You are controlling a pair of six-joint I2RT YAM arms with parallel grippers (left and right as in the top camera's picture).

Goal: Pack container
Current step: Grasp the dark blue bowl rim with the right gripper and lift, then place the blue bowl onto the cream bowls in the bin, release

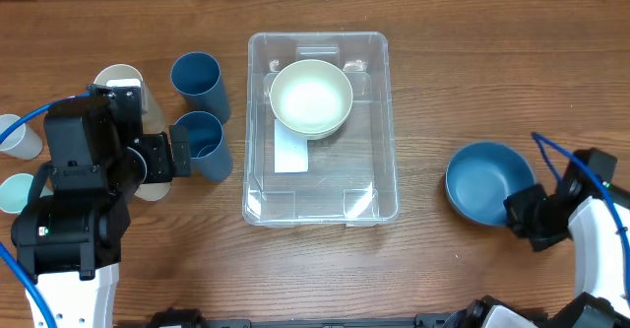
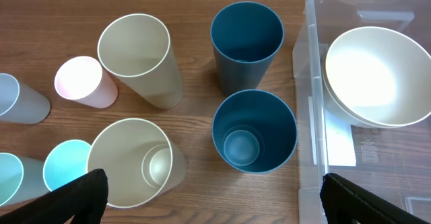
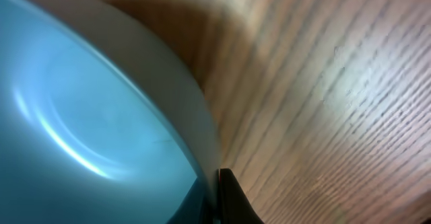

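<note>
The container (image 1: 369, 170) is being packed. It is sitting at the middle of the table (image 1: 443, 62), with a white bowl (image 1: 311, 97) being held in its far half and its near half being left bare.

The step in hand is judged to be the fetching of the blue bowl (image 1: 482, 180), which is resting on the table well to the right of the container. The right gripper (image 1: 530, 222) is being held at that bowl's near right rim. In the right wrist view the claw is being shown clamped on the bowl.

The left gripper (image 2: 214, 183) is being held with its fingers wide apart and nothing between them, above a cream cup (image 2: 254, 130), one of several standing left of the container.

For the next move, a lift clear of the table is being called for. A carry leftward over the container's wall and a lowering into the bare near half or into the white bowl would then be needed.
</note>
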